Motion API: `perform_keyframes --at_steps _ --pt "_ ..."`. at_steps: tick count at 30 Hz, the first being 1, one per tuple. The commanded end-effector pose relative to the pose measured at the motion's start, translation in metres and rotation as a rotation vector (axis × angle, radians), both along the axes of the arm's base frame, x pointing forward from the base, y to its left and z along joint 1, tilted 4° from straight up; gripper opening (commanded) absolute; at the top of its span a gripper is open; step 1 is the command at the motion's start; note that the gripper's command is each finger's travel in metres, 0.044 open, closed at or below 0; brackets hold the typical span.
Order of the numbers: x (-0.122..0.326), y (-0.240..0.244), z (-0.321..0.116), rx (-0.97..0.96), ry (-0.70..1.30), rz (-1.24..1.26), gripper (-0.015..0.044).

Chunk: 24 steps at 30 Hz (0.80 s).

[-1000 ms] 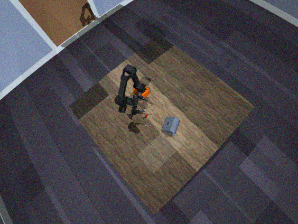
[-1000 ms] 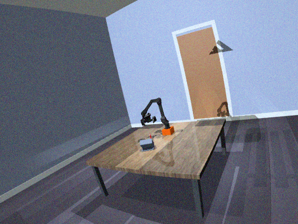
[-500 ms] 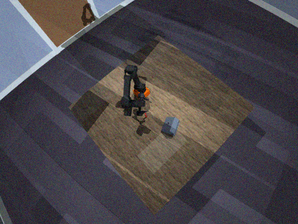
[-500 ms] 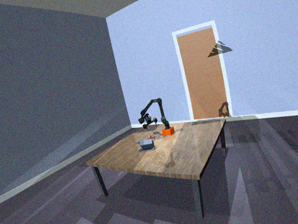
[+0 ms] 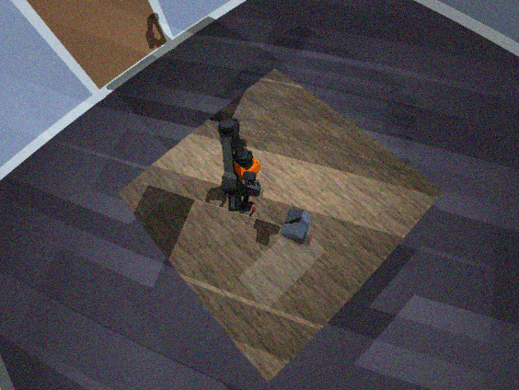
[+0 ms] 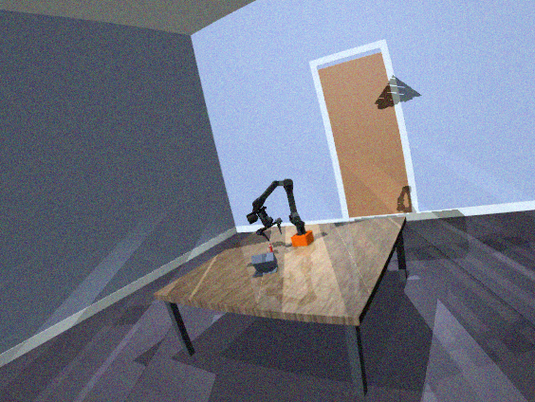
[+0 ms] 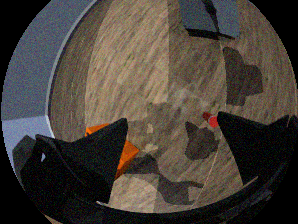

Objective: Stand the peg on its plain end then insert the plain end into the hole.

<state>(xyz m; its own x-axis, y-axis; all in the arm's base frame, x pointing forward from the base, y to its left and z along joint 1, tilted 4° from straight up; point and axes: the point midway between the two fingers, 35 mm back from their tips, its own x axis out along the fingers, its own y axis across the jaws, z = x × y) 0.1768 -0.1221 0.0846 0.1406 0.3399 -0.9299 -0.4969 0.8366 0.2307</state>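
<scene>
The red peg [image 5: 253, 208] [image 6: 270, 248] [image 7: 213, 121] looks upright on the table between the robot and the panel. Its white band is too small to make out clearly. In the wrist view its round red end shows right beside the tip of the right finger. My gripper [image 6: 274, 236] [image 7: 175, 119] is wide open and empty, above the table and higher than the peg. The peg is off to one side of the middle between the fingers. The grey-blue sloped panel [image 5: 302, 229] [image 6: 264, 259] [image 7: 190, 16] stands beyond the peg. Its hole cannot be told apart from the dark shadow on its face.
The orange robot base [image 5: 252, 166] [image 6: 303, 239] [image 7: 129, 154] sits on the wooden table [image 5: 354, 193] [image 6: 327, 284], on the opposite side of the peg from the panel. The arm's shadows fall across the table near the peg and panel.
</scene>
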Motion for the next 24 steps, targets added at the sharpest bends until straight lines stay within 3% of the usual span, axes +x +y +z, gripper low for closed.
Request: perform_keyframes --at_steps 1,11,24 --pt "0.005 -0.010 0.000 -0.127 0.073 -0.025 0.0440" --pt "0.020 -0.029 0.007 -0.407 0.170 -0.119 0.0440" --pt "0.021 -0.029 0.004 -0.412 0.171 -0.127 0.0440"
